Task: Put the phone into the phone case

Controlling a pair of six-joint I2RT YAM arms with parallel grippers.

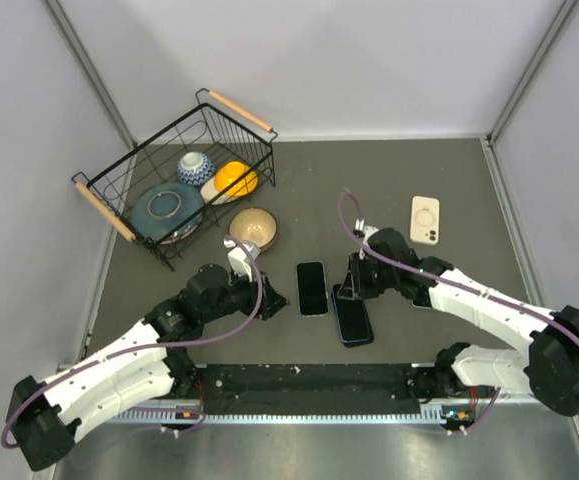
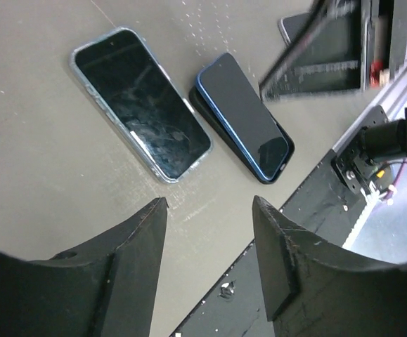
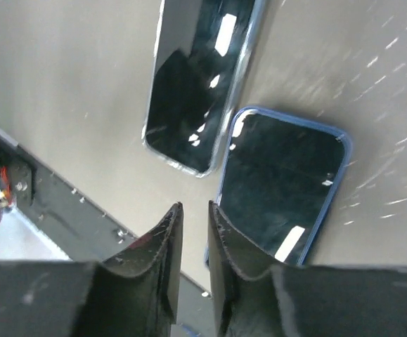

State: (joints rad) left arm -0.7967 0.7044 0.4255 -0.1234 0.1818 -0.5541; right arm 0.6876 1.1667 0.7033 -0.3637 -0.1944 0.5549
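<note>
Phone (image 1: 352,318), the blue-edged one, lies face up on the bench (image 1: 389,180) close to the arm bases. It rests on top of a dark case (image 2: 217,119), skewed so that a strip of the case shows along one side; it looks laid on, not seated. Its long axis runs near to far, tipped slightly.

The right gripper (image 1: 352,285) is the nearer one, hanging over the phone's far end. In the right wrist view its jaws are drawn almost together with only a slit between them, nothing is in them, and their tips sit just off one long edge of the phone (image 3: 284,182).

The left gripper (image 1: 274,300) stands off to the left, its jaws about half open and empty. A second phone (image 1: 312,288) in a clear rim lies between it and the blue one.

The phone's screen is dark and glossy, with a thin blue band around rounded corners. I judge that pressing it home calls for squaring it to the case first.

Farther out sits a white slab with a ring (image 1: 425,219); whether it is a case or a phone's back I cannot tell.
</note>
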